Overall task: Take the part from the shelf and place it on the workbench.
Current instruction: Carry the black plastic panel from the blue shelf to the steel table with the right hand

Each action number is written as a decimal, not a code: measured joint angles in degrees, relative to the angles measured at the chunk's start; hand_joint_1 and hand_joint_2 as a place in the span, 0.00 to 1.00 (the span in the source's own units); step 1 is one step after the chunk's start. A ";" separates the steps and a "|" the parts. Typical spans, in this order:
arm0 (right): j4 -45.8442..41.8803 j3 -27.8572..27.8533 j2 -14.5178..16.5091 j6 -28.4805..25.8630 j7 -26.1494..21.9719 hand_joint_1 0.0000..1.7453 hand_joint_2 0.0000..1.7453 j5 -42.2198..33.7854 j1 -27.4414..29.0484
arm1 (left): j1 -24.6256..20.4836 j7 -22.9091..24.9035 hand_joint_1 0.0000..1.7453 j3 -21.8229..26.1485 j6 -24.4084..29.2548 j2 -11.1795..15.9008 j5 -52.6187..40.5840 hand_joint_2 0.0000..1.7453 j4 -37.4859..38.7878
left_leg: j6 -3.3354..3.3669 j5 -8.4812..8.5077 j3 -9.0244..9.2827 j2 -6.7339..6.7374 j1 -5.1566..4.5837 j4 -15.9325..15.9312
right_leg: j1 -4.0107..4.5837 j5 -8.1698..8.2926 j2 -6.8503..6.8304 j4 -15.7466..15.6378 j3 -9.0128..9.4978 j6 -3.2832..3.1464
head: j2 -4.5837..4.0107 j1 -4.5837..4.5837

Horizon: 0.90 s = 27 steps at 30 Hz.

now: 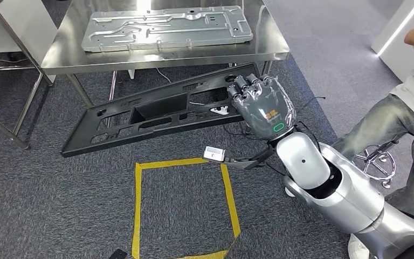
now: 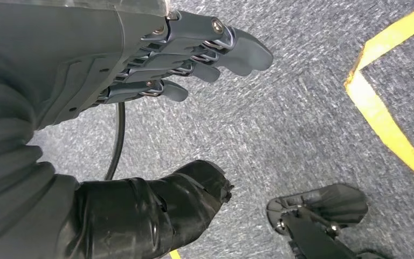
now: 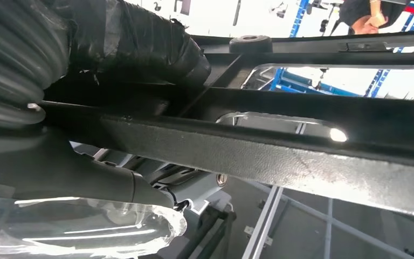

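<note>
A long black plastic frame part [image 1: 156, 110] with several cut-outs hangs tilted in the air just before the steel workbench [image 1: 272, 48]. My right hand [image 1: 261, 102] grips its right end, fingers curled over the top edge. In the right wrist view the part's black bars [image 3: 280, 145] run across close up, with my thumb [image 3: 140, 46] wrapped over one bar. My left hand [image 2: 140, 108] hangs over the grey carpet with its fingers [image 2: 215, 51] spread and nothing in them.
A grey stamped metal panel [image 1: 167, 27] lies on the workbench. A yellow tape square [image 1: 183, 205] marks the carpet below. A person in jeans [image 1: 404, 135] sits at the right on a stool. A second steel table's legs [image 1: 11, 102] stand at left.
</note>
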 joint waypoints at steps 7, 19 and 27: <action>-0.02 0.00 -0.01 0.17 -0.09 1.00 1.00 0.65 -0.08 | 0.05 0.19 0.00 -0.09 -0.93 0.28 -0.05 1.00 0.00 | -1.90 -2.79 -2.68 0.75 0.13 4.86 | -0.49 0.04 -0.38 -2.36 1.50 -1.13 | 0.00 -0.15; -0.02 -0.01 -0.02 1.07 0.20 1.00 1.00 1.02 0.13 | -0.03 0.63 0.00 -0.45 -0.94 0.49 -0.58 1.00 0.00 | -1.36 0.71 -1.48 1.75 0.32 0.31 | -0.05 -2.19 -0.58 -1.76 2.92 0.23 | 0.00 -0.15; -0.03 -0.05 -0.02 2.20 0.90 1.00 1.00 1.41 0.54 | 0.02 1.33 0.00 -0.50 -1.11 0.50 -0.55 1.00 0.00 | 0.69 -0.80 0.51 1.28 0.21 0.01 | -0.42 -8.68 -0.52 16.58 -7.33 1.52 | 0.00 0.18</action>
